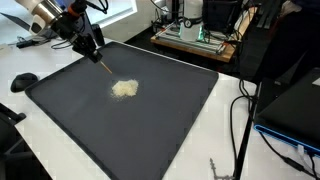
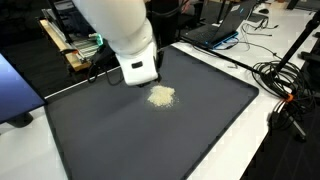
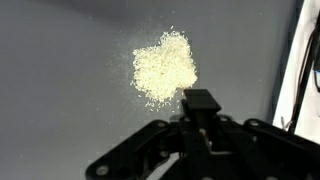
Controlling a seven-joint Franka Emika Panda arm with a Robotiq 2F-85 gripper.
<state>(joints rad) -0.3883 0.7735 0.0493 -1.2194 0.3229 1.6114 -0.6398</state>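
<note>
We see the gripper (image 3: 200, 125) pressed together around a slim tool (image 1: 101, 62), whose tip slants down just beside the pile of pale grains (image 3: 165, 68). That loose, crumbly heap lies near the middle of a dark matte mat (image 1: 170, 115), flat and round-cornered, spread on a white table (image 1: 228, 135). Past the mat's edge trail black cables (image 2: 285, 82), well apart from the heap

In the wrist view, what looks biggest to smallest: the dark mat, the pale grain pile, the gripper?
1. dark mat
2. gripper, though it sits nearest the camera, so its rank is unsure
3. pale grain pile
</note>
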